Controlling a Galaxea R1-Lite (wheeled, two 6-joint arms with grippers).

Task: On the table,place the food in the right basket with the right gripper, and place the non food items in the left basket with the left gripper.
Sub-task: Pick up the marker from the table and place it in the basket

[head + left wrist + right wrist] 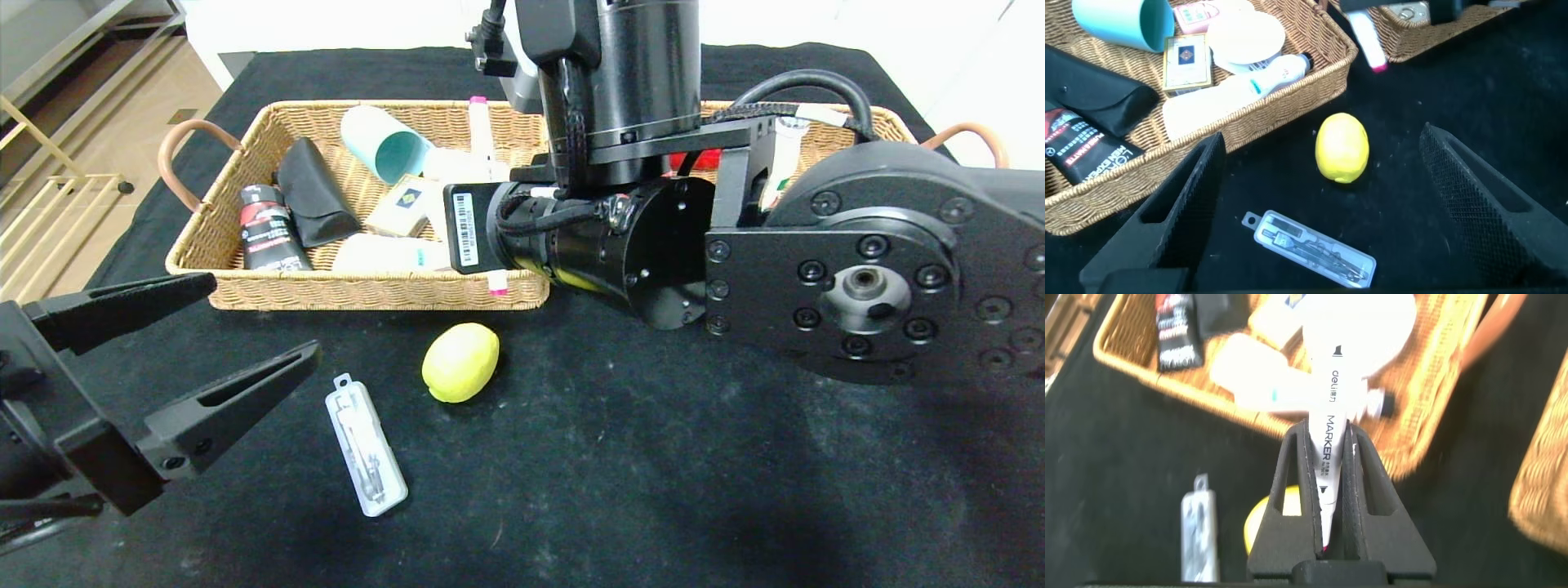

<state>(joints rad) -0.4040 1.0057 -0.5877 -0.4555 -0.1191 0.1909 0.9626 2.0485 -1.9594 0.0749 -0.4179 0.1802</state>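
My right gripper [1327, 433] is shut on a white marker [1331, 384] with pink ends and holds it above the near right end of the left basket [367, 291]; in the head view the marker [482, 143] shows behind my right arm. A yellow lemon [460, 362] and a clear plastic compass case [365, 445] lie on the black table in front of that basket. My left gripper [204, 343] is open and empty at the lower left, just left of the case. In the left wrist view the case [1310, 249] and the lemon [1342, 147] lie between its open fingers.
The left basket holds a teal cup [384, 145], a black pouch [314, 192], a black-red tube [269, 229], a small card box [406, 204] and a white bottle [384, 253]. The right basket [890, 122] is largely hidden behind my right arm.
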